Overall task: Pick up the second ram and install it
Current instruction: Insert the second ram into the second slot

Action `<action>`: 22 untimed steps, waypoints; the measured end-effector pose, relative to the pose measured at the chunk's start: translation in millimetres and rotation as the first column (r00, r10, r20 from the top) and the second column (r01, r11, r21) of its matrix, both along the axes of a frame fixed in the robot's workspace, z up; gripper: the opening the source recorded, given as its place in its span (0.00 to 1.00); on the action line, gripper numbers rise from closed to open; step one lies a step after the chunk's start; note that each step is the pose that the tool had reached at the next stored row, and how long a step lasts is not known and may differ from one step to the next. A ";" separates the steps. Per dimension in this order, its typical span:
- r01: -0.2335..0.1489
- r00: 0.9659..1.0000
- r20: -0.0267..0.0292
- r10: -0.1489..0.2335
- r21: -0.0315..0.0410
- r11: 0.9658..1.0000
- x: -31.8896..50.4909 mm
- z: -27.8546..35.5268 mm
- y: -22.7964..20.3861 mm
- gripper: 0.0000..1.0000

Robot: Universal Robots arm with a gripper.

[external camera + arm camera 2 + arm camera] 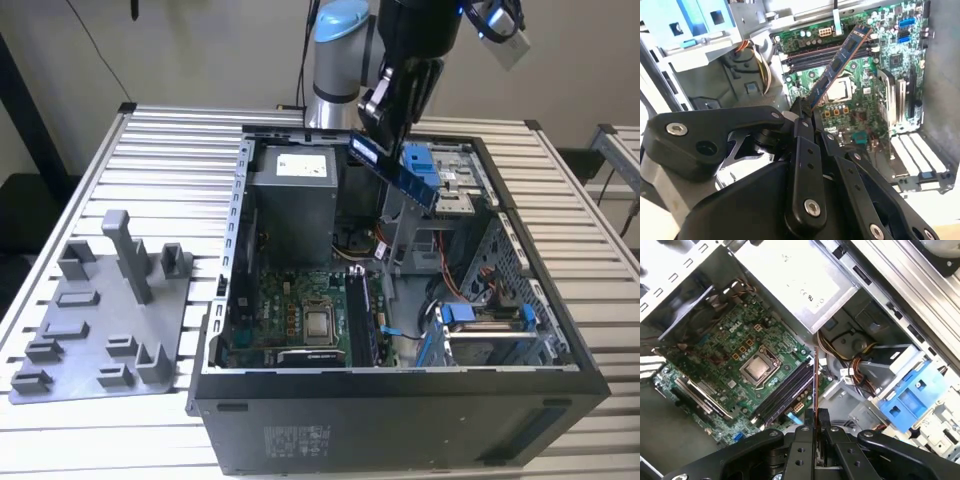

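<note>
I see the open computer case (400, 392) filling the centre and right of the exterior view, with the gray holder plate (92, 350) on the slatted table (160, 150) at lower left. The motherboard (290, 310) sits low in the case's centre. My gripper (378, 135), at upper centre, is closed tight on one end of the second ram (402, 172). The stick hangs tilted above the case, seemingly clear of the memory slots (827, 52) in the second wrist view.

Open computer case (400, 425), gray holder plate (88, 345)
</note>
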State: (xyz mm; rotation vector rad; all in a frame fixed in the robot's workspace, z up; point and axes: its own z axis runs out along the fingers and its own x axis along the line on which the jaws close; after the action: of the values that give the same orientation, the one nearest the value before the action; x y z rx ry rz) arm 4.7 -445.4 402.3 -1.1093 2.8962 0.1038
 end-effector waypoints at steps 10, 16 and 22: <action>0.180 0.984 -0.001 -0.180 0.000 0.984 0.0 -1.5 0.0 0.14; 0.280 0.960 -0.001 -0.280 0.000 0.960 0.0 -1.8 0.0 0.14; 0.358 0.934 -0.001 -0.358 0.000 0.934 0.0 -1.9 0.0 0.14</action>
State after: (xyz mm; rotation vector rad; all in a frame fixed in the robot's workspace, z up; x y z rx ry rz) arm 4.8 -445.5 400.4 -0.5615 3.0399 0.0916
